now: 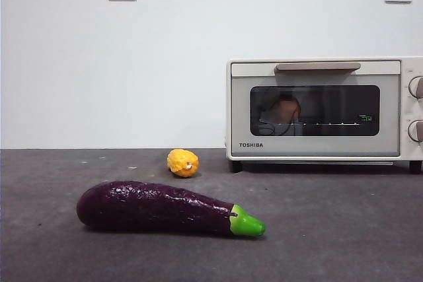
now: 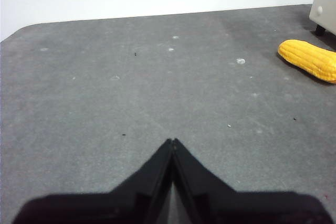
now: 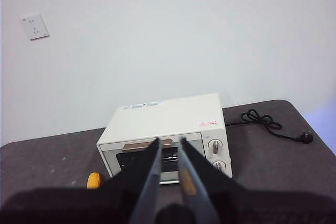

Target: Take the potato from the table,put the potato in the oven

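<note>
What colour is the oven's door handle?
Beige-tan, on the cream-white oven; the handle shows best in the front view.

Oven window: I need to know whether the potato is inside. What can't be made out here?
Front view: a brownish shape behind the oven glass, possibly the potato; reflections blur it. Oven's right side is cut off by the edge.
Right wrist view: right claw covers the window.
Left wrist view: only an oven corner shows.

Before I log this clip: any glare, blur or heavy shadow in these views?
Front view: even light, sharp; the oven window mirrors the room, with something orange-brown behind the glass. Left wrist view: soft, the table evenly lit. Right wrist view: the right gripper looms dark and blurred.
</note>
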